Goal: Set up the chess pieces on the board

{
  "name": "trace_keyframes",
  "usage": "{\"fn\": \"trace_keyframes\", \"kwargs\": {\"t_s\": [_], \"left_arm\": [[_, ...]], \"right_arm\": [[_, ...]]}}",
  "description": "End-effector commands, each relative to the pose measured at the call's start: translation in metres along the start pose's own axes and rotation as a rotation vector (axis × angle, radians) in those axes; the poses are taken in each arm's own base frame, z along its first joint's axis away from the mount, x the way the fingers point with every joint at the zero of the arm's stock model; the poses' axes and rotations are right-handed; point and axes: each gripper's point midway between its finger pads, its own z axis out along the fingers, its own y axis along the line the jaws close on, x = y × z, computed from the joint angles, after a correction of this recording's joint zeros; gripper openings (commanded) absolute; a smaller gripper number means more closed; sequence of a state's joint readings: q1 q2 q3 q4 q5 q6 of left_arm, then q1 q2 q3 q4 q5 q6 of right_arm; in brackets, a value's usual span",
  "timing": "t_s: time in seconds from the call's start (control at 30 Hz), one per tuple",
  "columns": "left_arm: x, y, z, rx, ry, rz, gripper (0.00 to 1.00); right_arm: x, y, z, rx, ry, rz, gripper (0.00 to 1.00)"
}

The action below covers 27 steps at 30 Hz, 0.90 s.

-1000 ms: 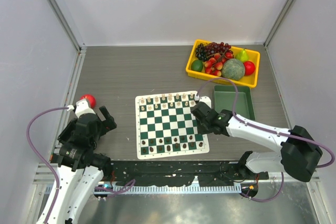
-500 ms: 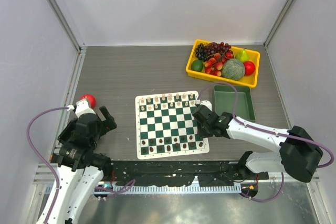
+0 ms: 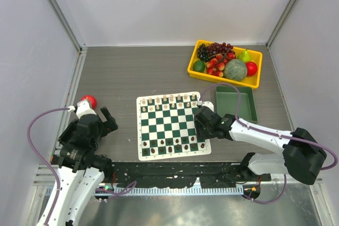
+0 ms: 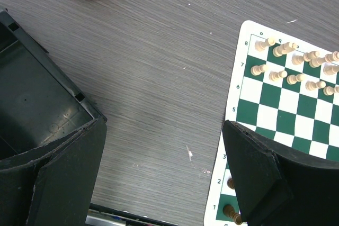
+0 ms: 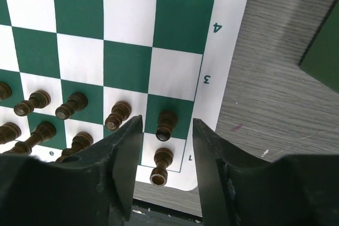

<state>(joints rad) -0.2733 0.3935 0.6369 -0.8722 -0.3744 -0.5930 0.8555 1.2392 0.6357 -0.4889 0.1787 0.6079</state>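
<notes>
The grey surface (image 3: 132, 72) carries the board (image 3: 172, 125), with cream pieces (image 3: 169, 100) on its far rows and dark pieces (image 3: 172, 146) on its near rows. The left fingers (image 4: 254, 173) gape empty, left of the board. The right fingers (image 5: 127, 152) stand released either side of a dark pawn (image 5: 165, 125) on a near-right green square. The pawn is upright, long axis vertical, head up. The fingers should rise straight up, so neither one clips the pawn or its neighbours.

The board (image 4: 231, 67) has border numerals 8, 7, 6 along its nine o'clock edge and 4, 3 at three o'clock.
</notes>
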Motion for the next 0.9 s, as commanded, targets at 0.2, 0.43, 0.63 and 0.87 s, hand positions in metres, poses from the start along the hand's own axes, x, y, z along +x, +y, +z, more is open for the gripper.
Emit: {"fn": "trace_keyframes", "kwargs": {"t_s": [0.2,0.43,0.63,0.87], "left_arm": [[-0.003,-0.004,0.005,0.001,0.002,0.007,0.99],[0.001,-0.001,0.005,-0.051,0.069,0.013,0.99],[-0.010,-0.002,0.009,-0.128,0.103,-0.012,0.99],[-0.048,-0.018,0.019,-0.192,0.112,0.034,0.99]], "right_arm": [[-0.073,-0.008,-0.051,0.075,-0.278,0.003,0.66],[-0.115,-0.038,-0.080,0.142,-0.416,0.077,0.87],[-0.141,-0.075,-0.100,0.129,-0.487,0.199,0.92],[-0.154,-0.115,-0.122,0.152,-0.562,0.282,0.96]]}}
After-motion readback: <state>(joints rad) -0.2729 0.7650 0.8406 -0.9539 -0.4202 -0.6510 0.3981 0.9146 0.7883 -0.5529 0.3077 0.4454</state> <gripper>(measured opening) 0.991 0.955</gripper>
